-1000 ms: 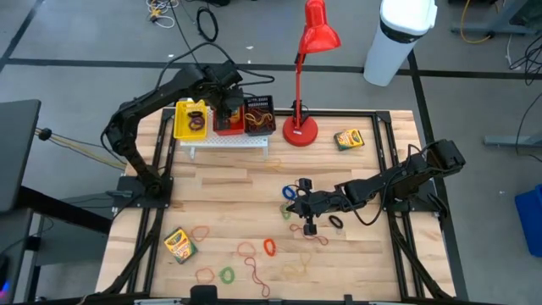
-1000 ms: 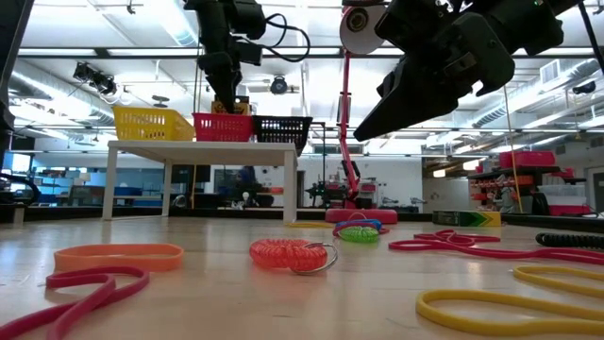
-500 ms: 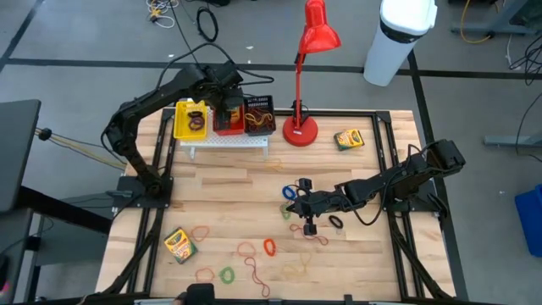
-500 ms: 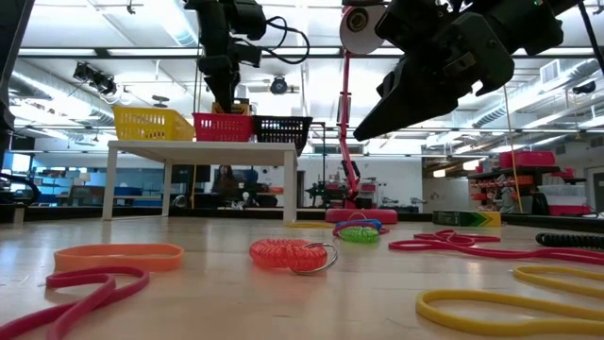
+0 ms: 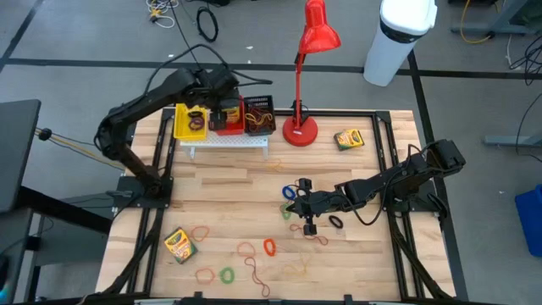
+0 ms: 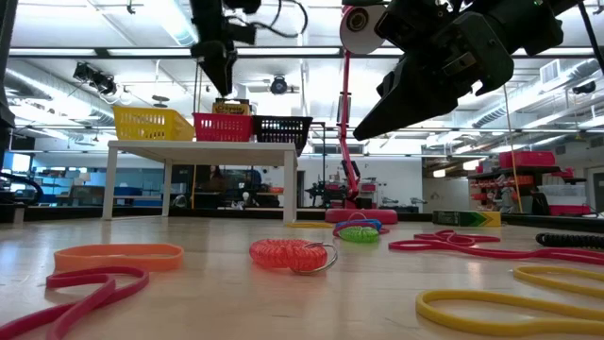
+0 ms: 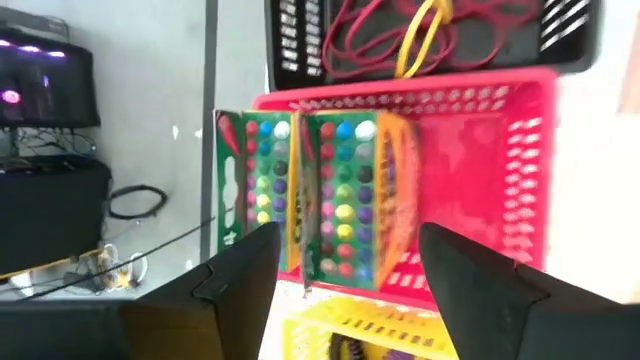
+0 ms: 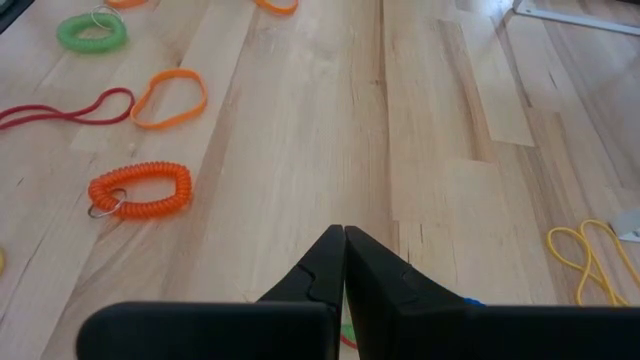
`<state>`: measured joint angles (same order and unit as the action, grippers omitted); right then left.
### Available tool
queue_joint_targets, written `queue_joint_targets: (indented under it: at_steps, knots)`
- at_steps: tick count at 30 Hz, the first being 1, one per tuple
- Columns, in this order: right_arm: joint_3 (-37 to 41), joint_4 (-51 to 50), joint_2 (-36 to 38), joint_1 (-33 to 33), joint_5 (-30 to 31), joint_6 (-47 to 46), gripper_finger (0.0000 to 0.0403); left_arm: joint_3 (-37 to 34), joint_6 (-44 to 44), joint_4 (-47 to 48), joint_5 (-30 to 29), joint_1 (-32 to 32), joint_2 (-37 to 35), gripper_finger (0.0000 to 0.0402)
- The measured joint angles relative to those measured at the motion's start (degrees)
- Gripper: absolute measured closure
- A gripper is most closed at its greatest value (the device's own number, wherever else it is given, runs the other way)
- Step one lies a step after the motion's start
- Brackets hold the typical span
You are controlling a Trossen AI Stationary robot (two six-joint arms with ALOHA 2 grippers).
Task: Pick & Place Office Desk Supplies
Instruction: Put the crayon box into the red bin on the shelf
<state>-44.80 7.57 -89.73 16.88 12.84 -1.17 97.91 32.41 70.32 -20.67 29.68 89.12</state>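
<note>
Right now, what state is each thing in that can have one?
Left end effector: open, above the red basket.
Right end effector: shut, empty, low over the table.
Crayon boxes: upright in the red basket.
Black basket: holds rubber bands.
Desk lamp: upright.

Setting: robotics lab or workshop | Signs: wooden desk (image 5: 254,182) in a black metal frame, grey floor marked with dark tape lines and loose cables (image 5: 206,21) | Background: open hall with bright ceiling lights (image 6: 179,24), exposed ducting, shelving (image 6: 528,184)
</note>
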Motion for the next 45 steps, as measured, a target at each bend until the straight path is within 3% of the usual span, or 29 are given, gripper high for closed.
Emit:
queue_joint_targets:
  at_steps: [6, 16, 23, 33, 45]
  knots:
    - [0.0, 0.07, 0.0, -0.02, 0.0, 0.0, 0.0382, 0.02, -3.56, 0.15, 4.98, -2.57, -2.03, 0.0203]
    - [0.0, 0.5, 0.0, -0.01, 0.0, 0.0, 0.0382, 0.02, -8.53, 2.5, 11.9, -0.6, 3.55, 0.039]
    - [0.0, 1.49, 0.0, 0.0, -0.02, 0.17, 0.0382, -1.29, -7.97, 0.28, 11.15, 0.6, 6.45, 0.0395]
    - [0.0, 1.54, 0.0, -0.01, -0.04, 0.56, 0.0382, -11.38, -5.62, -8.61, 8.78, 3.41, 5.58, 0.0396]
    - [0.0, 1.7, 0.0, -0.01, -0.04, 0.57, 0.0382, -12.6, -5.56, -10.62, 7.92, 3.38, 5.73, 0.0396]
